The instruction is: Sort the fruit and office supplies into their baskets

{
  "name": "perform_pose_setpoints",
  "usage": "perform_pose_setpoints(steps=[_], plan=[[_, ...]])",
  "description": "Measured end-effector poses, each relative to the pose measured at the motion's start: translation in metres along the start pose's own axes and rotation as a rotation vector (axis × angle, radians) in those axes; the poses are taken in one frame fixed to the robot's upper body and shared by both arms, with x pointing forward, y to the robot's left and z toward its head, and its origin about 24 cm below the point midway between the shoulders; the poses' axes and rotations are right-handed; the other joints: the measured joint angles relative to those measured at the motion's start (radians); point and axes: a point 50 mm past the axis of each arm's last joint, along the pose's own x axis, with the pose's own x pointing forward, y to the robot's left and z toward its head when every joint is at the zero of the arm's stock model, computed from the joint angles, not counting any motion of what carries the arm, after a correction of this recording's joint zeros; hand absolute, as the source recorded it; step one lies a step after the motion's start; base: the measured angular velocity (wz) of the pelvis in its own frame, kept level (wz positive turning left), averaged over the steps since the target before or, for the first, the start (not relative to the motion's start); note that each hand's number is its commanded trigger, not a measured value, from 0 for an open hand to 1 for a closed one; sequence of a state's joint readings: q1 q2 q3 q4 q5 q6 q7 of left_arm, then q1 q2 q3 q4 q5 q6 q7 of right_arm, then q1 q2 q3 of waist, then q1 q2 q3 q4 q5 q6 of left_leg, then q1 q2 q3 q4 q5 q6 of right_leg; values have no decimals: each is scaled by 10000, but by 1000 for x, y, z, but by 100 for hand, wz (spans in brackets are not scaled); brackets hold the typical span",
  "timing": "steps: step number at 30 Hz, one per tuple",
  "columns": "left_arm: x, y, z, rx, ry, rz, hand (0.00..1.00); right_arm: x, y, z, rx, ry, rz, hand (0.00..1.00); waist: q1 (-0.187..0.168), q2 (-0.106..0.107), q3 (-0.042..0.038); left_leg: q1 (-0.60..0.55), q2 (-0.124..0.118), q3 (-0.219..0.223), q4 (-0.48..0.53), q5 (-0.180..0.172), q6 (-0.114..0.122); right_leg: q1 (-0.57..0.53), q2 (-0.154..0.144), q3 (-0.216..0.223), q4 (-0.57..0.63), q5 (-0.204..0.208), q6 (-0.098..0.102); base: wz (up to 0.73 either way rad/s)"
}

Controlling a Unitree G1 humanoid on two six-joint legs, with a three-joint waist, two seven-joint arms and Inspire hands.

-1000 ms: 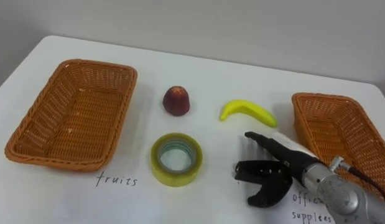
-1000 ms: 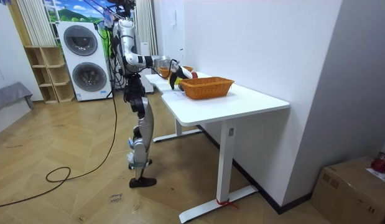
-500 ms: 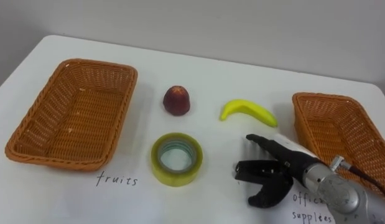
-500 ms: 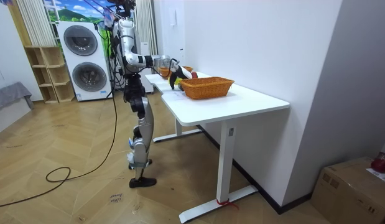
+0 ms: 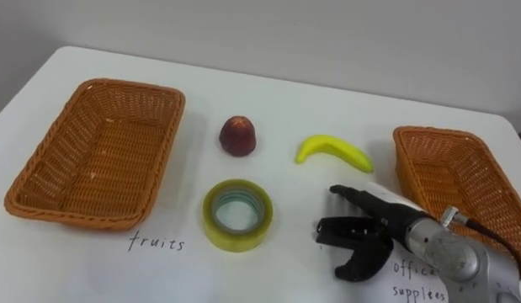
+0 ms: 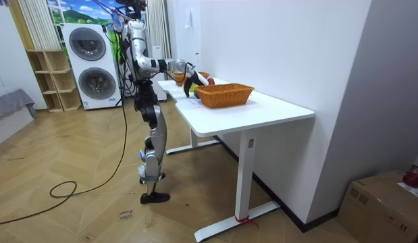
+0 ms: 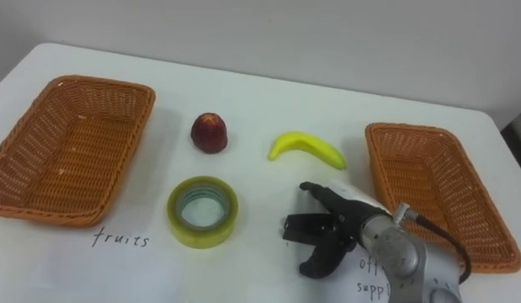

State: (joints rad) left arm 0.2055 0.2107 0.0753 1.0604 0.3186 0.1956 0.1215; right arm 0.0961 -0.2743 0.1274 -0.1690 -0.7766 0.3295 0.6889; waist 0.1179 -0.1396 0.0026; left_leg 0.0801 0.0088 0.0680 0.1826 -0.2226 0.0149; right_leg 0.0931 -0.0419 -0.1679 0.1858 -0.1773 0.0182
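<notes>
Baskets are sitting at either end of the white surface [image 5: 344,105], both woven, orange-brown and empty. The left basket [image 5: 100,151] is lying at the robot's left. The right basket [image 5: 449,177] is lying at its right, partly running out of the left eye view.

Between the baskets, four things are lying on the bare surface, apart from one another. A red fruit [image 5: 239,135] is sitting toward the far side, just right of the left basket. A banana [image 5: 333,151] is lying to the fruit's right, nearer the right basket. A roll of tape [image 5: 237,242], yellowish and lying flat, is sitting on the near side, in front of the red fruit. A black stapler is lying at the right hand's fingers.

Just in front of the left basket, a handwritten word [image 5: 157,244] is reading "fruits". A handwritten label [image 5: 416,282] in two lines is showing in front of the right basket, and the robot's arm is hiding part of it.

The right robot hand [image 5: 374,229] is hanging low over the surface between the roll of tape and the right basket, in front of the banana. Its dark fingers are spreading wide with the thumb set apart, and it is holding nothing. I cannot tell whether it is touching the surface.

In the room view the robot is standing upright at the surface's long edge, reaching its right arm over it, with washing machines [image 6: 87,44] standing behind.
</notes>
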Motion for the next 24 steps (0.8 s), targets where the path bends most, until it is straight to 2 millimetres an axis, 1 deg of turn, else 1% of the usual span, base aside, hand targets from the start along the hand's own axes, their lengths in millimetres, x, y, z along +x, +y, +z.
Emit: perform_pose_setpoints(steps=[2, 10, 11, 12, 13, 19, 24], plan=[[0, 0, 0, 18, 3, 0, 0, 1, 1, -2, 25, 83, 86, 0, 2, -69, -15, 44, -5, -25, 12, -1, 2, 53, -1, -3, -6, 9, 8, 4], [0, 1, 1, 12, 18, 75, 0, 4, 3, -4, 70, 225, 80, 0, -19, -61, -21, -13, -5, -154, 63, -2, 2, 68, -2, -131, -6, 28, 16, 3], [0, 1, 1, 14, 31, 73, 0, 4, 4, -5, 81, 242, 98, 15, -8, -53, -25, -13, -1, -161, 68, -2, 1, 75, 1, -141, -6, 28, 15, 0], [0, 1, 0, 15, 39, 71, 0, 4, 4, -5, 97, 264, 112, 59, -5, -46, -29, -12, 0, -161, 70, -1, 0, 76, 3, -141, -6, 29, 15, 0], [0, 1, 0, 15, 45, 74, 0, 4, 4, -5, 111, 296, 120, 100, 0, -39, -33, -11, 0, -160, 73, -1, -1, 76, 2, -141, -6, 29, 14, 0], [0, 2, 2, 6, -22, 160, 0, 5, 1, -3, -291, 464, -370, 100, 9, -6, -53, -4, -3, -165, 88, -1, 0, 95, -2, -140, -5, 32, 10, 0], [-1, 2, 2, 16, -33, 329, 0, 9, -4, -3, -514, 682, -842, 100, 5, 99, -115, 14, -3, -189, 87, 0, 0, 130, -2, -177, -13, 32, 10, 2]])
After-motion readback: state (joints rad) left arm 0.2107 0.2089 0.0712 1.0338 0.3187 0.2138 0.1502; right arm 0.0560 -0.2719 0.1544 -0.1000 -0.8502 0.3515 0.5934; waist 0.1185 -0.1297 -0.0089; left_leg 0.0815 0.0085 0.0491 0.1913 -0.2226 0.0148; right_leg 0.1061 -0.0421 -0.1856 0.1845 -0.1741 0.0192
